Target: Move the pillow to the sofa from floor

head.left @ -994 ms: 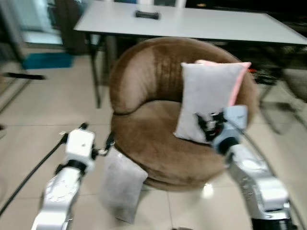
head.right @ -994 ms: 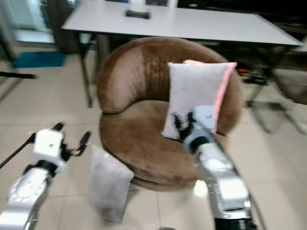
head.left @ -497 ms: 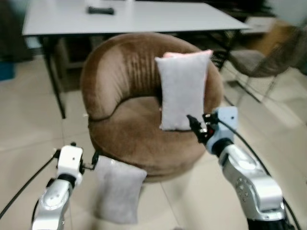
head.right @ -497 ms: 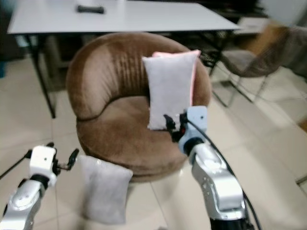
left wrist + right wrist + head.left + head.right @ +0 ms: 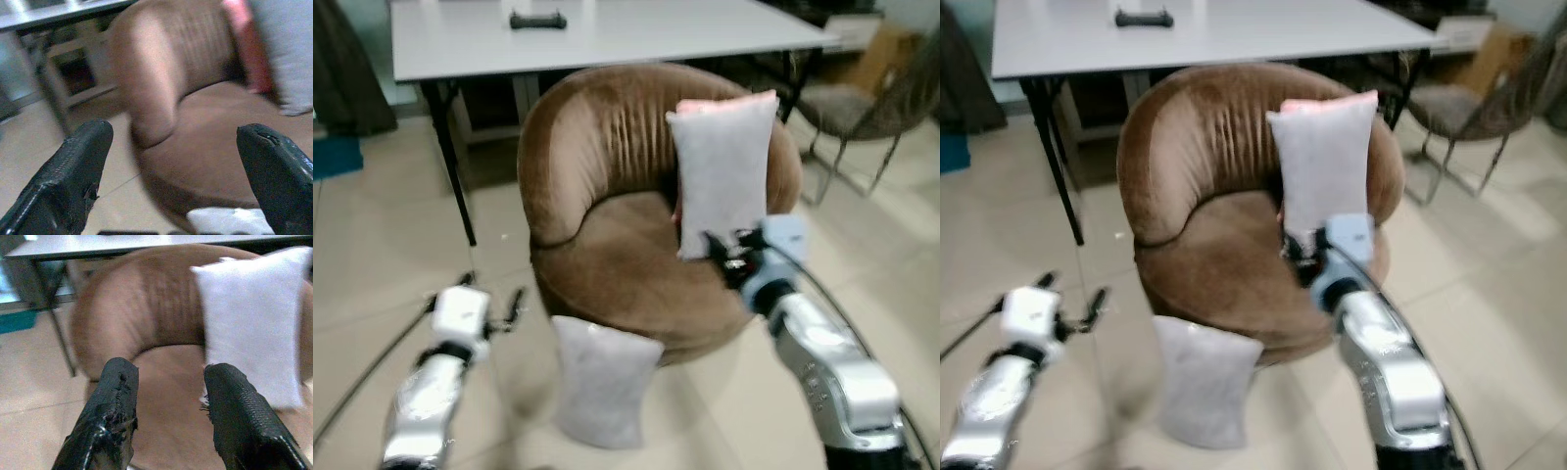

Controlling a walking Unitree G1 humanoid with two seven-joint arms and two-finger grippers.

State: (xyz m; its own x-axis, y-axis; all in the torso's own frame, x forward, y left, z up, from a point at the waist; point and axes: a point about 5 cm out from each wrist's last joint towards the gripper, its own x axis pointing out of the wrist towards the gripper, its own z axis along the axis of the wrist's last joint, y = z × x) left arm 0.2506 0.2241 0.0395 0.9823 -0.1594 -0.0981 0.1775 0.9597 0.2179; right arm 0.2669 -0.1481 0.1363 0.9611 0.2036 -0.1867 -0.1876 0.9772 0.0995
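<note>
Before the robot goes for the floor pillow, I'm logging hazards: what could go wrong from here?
Two risks. The grey pillow on the floor leans against the base of the brown sofa, so the left gripper, jaws open beside it, might push it flat rather than catch an edge. The right gripper, jaws open, is in the air well short of the upright grey pillow on the seat; a careless swing could tip that one off.

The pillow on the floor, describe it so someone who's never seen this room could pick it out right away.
Start at the round brown sofa chair in front of the white table. At the chair's front base, a grey pillow stands on the tiled floor, leaning against the chair. Another grey pillow, with a pink one behind it, sits up on the seat; you want the one on the floor.
</note>
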